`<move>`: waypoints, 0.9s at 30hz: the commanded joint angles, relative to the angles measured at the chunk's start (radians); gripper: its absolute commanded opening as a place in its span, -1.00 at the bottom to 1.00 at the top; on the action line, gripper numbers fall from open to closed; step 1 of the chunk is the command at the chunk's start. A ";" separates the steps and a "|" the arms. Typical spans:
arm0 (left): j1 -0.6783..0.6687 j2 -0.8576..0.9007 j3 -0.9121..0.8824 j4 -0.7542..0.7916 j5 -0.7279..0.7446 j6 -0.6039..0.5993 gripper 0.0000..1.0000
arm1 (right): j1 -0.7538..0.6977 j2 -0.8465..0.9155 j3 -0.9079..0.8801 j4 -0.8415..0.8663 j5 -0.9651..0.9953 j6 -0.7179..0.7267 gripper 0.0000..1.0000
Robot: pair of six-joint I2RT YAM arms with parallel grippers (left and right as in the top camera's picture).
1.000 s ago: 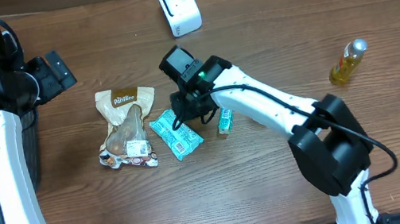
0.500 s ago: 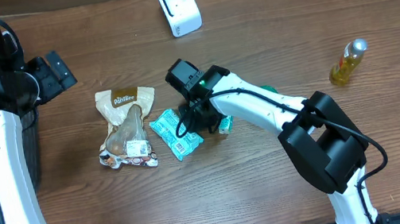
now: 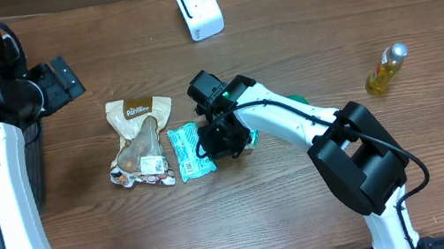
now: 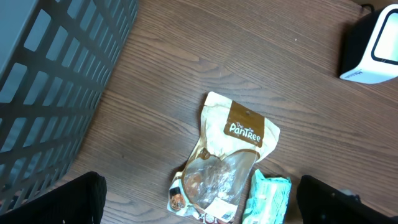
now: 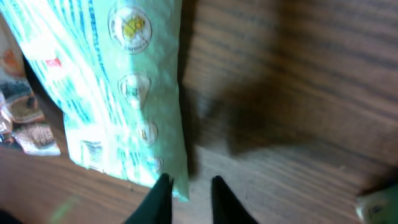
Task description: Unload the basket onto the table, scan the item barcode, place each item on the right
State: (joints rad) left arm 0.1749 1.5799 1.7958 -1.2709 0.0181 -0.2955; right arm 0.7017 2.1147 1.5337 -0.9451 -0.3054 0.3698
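Observation:
A teal snack packet [image 3: 190, 151] lies flat on the wooden table, right of a brown pouch [image 3: 142, 137]. My right gripper [image 3: 219, 141] sits low at the packet's right edge. In the right wrist view the teal packet [image 5: 124, 93] fills the left side, and my right gripper [image 5: 189, 196] stands open by a narrow gap, with the packet's corner against the left fingertip [image 5: 161, 196]. The white scanner [image 3: 198, 7] stands at the back. My left gripper [image 3: 63, 78] hovers wide open at the far left, left of the pouch [image 4: 233, 162], holding nothing.
A yellow bottle [image 3: 386, 69] lies at the far right. A small green item [image 3: 248, 138] rests just right of my right gripper. A grey slatted basket [image 4: 50, 81] stands at the left edge. The scanner [image 4: 373, 40] and teal packet [image 4: 267, 199] also show in the left wrist view.
My right gripper has moved down and toward the front of the table, against the teal packet, which turned more upright and slid toward the pouch. Its jaws have parted slightly. The left arm is still.

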 commanded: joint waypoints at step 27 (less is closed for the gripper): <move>0.002 0.002 0.006 0.000 0.000 0.011 0.99 | -0.102 -0.103 0.187 -0.269 0.440 0.237 1.00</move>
State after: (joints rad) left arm 0.1749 1.5799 1.7958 -1.2709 0.0181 -0.2955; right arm 0.6426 2.0335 1.7203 -1.2129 0.1825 0.5755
